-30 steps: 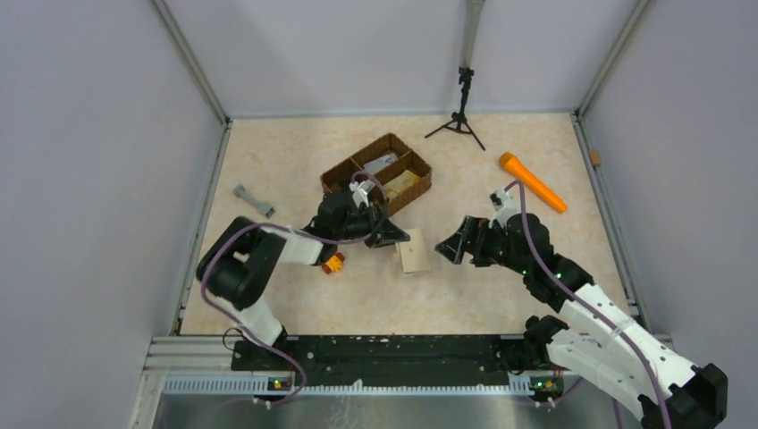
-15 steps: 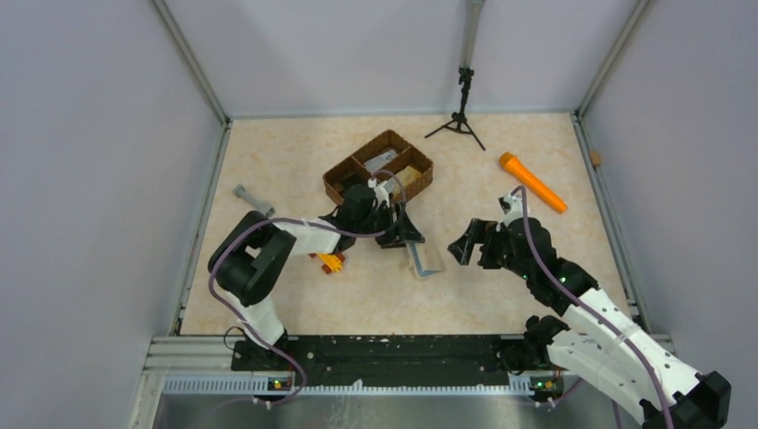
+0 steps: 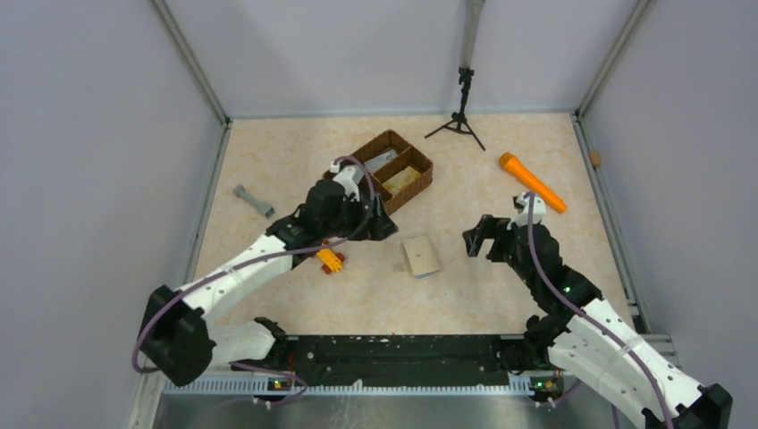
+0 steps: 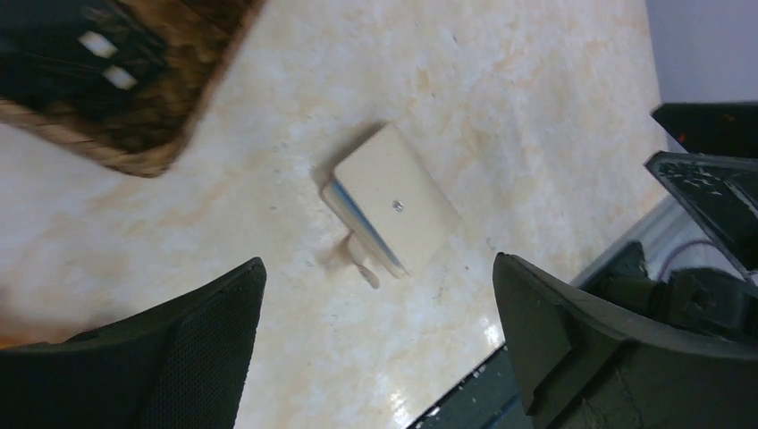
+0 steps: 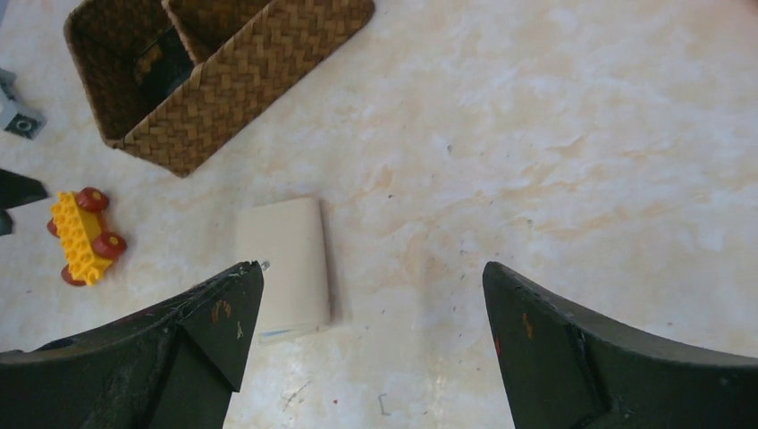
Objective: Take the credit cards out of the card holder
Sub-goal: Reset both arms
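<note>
The card holder (image 3: 422,257) lies shut and flat on the table between my two grippers, cream side up. Its small stud and a pale blue edge show in the left wrist view (image 4: 393,207). No credit cards show at the holder, and its inside is hidden. My left gripper (image 3: 380,227) hovers open just left of it, beside the wicker tray, with nothing between its fingers (image 4: 380,264). Open and empty as well, my right gripper (image 3: 475,239) hangs to the right of the holder (image 5: 284,259), which sits near its left fingertip (image 5: 372,268).
A brown wicker divided tray (image 3: 420,165) stands behind the holder, with flat tan and whitish pieces inside, too small to name. A yellow toy with red wheels (image 3: 331,260), a grey piece (image 3: 254,200), an orange cylinder (image 3: 532,182) and a small tripod (image 3: 460,121) are around.
My left gripper opened and let go of the card holder, which went from standing on edge to lying flat. The left arm drew back to the left; the right gripper backed off slightly right.
</note>
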`<action>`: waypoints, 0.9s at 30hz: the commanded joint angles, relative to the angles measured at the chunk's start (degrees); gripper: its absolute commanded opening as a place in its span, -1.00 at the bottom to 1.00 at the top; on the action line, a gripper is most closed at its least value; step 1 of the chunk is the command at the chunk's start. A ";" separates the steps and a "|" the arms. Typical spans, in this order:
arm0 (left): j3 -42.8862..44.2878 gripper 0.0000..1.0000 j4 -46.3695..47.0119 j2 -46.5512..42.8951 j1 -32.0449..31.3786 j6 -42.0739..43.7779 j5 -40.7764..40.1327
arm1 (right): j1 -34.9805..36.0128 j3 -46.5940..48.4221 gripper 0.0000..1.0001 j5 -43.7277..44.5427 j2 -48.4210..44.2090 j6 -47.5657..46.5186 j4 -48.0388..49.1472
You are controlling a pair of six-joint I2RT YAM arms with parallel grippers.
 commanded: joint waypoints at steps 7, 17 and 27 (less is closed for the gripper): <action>-5.27 0.97 -0.63 -16.32 4.10 12.25 -42.52 | -0.01 -9.45 0.89 18.31 -9.74 -11.78 24.07; -17.02 0.97 19.59 -18.14 17.83 25.20 -44.05 | -16.15 -12.41 0.94 7.46 -2.56 -23.58 36.55; -32.54 0.97 47.93 -11.35 33.01 28.58 -33.82 | -16.69 -25.53 0.90 13.04 14.68 -32.70 73.70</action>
